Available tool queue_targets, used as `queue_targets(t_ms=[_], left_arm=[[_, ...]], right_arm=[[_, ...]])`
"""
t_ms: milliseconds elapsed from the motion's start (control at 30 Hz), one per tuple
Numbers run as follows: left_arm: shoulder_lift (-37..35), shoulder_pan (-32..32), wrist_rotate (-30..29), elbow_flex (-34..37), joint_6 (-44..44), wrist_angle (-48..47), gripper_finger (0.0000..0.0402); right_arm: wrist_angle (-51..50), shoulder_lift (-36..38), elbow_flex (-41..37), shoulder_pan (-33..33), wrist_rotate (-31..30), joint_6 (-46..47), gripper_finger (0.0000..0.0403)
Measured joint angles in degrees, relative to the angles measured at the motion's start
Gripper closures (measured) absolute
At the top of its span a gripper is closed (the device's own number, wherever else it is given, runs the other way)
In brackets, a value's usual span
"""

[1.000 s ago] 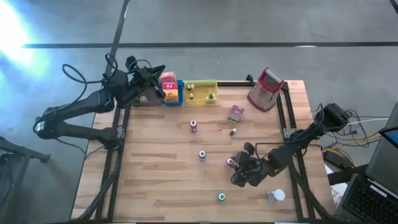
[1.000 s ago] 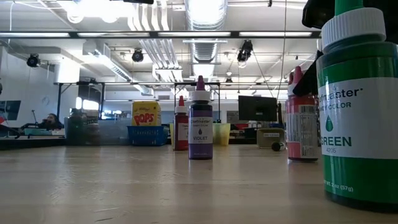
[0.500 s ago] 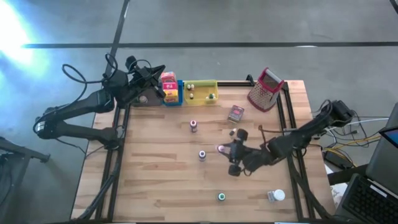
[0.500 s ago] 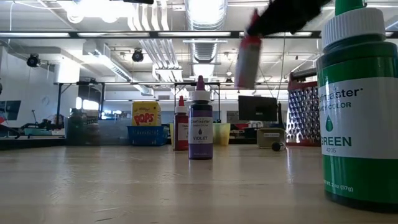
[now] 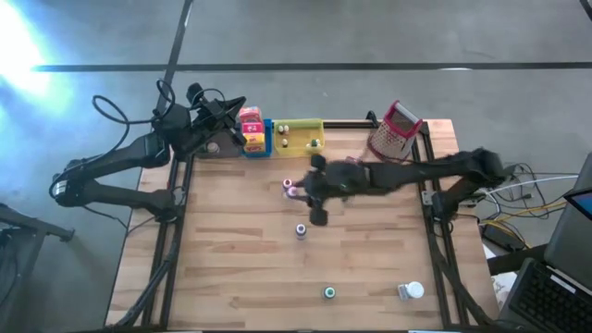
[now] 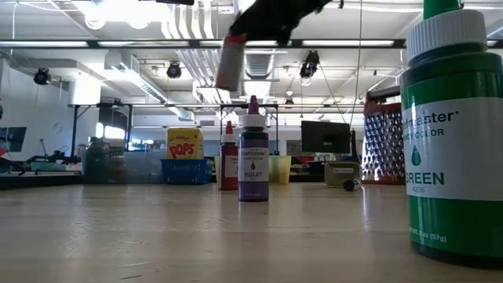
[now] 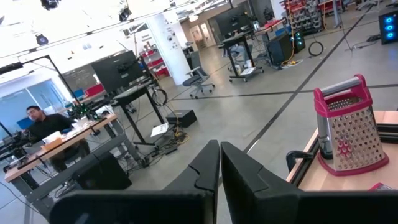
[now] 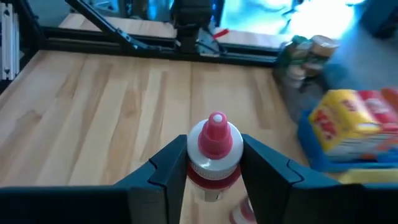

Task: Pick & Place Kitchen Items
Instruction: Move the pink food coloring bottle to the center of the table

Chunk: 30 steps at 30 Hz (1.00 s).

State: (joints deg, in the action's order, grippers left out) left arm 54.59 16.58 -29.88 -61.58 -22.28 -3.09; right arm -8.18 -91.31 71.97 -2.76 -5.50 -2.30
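Now, held bottle: a pink-capped bottle is hanging in the air above the table, cap pointing back toward the wrist, over the far middle of the boards.
Right hand: the right hand is clamping on that bottle, one dark finger pressing each side of its neck (the low view is showing it lifted high, blurred).
Nearby bottles: a red-capped bottle is standing just beside the hand, and a violet bottle is standing a little nearer the front edge.
Front items: a green bottle is standing near the front edge, looming large in the low view, and a white-capped bottle is lying towards the front right corner.
Back row: a yellow and red box is sitting against a blue tray, with a yellow tray beside it holding a few tiny items.
Grater: a metal grater with a red handle is standing at the far right corner.
Left hand: the left hand is waiting off the far left corner, fingers pressed together and holding nothing.
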Motion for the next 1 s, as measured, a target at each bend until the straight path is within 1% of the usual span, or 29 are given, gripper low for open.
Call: queue_targets(t_ms=[67, 167, 333, 467, 567, 767, 1000], left_arm=[[0.0, 0.0, 0.0, 0.0, 0.0, 0.0, 0.038], [0.0, 0.0, 0.0, 0.0, 0.0, 0.0, 0.038], [0.0, 0.0, 0.0, 0.0, 0.0, 0.0, 0.038], [0.0, 0.0, 0.0, 0.0, 0.0, 0.0, 0.038], [0.0, 0.0, 0.0, 0.0, 0.0, 0.0, 0.038], [0.0, 0.0, 0.0, 0.0, 0.0, 0.0, 0.038], [0.0, 0.0, 0.0, 0.0, 0.0, 0.0, 0.038]], right_arm=[[-0.1, -4.0, 3.1, 2.1, 4.0, 0.0, 0.0271], [-0.2, -9.9, 7.9, 3.8, 7.7, -1.2, 0.0279], [-0.6, -18.4, 14.6, 3.9, 9.2, -2.0, 0.0288], [-1.1, -23.4, 16.9, 3.9, 10.5, 1.2, 0.0277], [-0.9, -25.9, 17.4, 4.0, 10.9, 3.0, 0.0275], [0.5, -29.5, 17.2, 3.8, 10.9, 4.3, 0.0287], [3.9, -29.6, 15.6, 3.7, 11.2, 4.6, 0.0278]])
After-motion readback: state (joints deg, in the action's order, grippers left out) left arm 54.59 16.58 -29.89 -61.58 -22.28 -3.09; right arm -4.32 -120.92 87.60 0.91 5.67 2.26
